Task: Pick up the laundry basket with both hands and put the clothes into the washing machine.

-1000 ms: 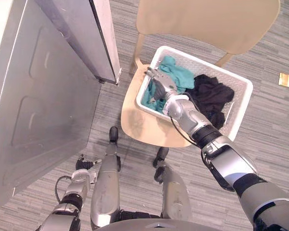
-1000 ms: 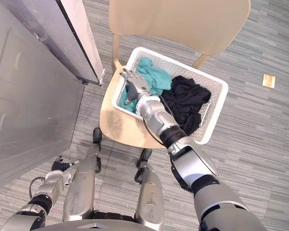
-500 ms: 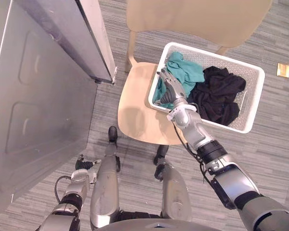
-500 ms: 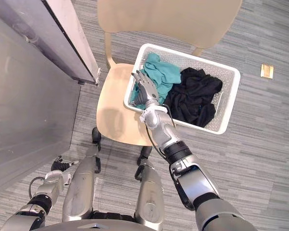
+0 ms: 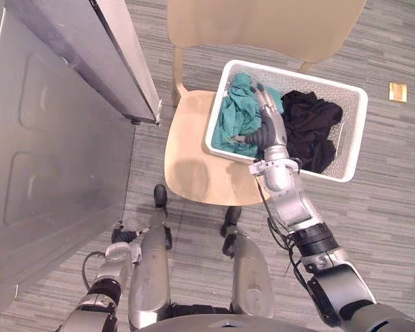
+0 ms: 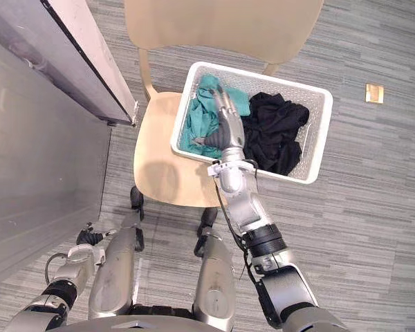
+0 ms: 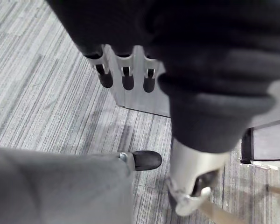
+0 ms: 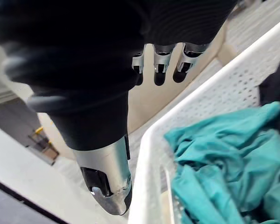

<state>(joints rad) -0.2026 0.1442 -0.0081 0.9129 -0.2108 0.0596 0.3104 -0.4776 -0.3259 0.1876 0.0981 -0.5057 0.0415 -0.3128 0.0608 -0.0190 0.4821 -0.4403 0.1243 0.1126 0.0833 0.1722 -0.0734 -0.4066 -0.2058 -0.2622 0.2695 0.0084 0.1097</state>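
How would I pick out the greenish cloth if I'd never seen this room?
Find the pale wooden chair beside the grey washing machine; a white perforated laundry basket sits on its seat. The teal cloth fills the basket's end nearer the machine, with the robot's right hand beside it. Its neighbour is a black heap; only this one is coloured.

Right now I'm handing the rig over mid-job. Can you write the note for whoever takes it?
Left hand: open, hanging low at the robot's side above the floor, holding nothing.
Right hand: open, fingers straight, over the clothes in the basket, gripping nothing.
The white basket sits on the wooden chair, with teal clothes and black clothes inside. The grey washing machine stands to the robot's left.
Done: nothing lifted yet.
Left: take the basket with both hands, carry it over and put the clothes into the washing machine.
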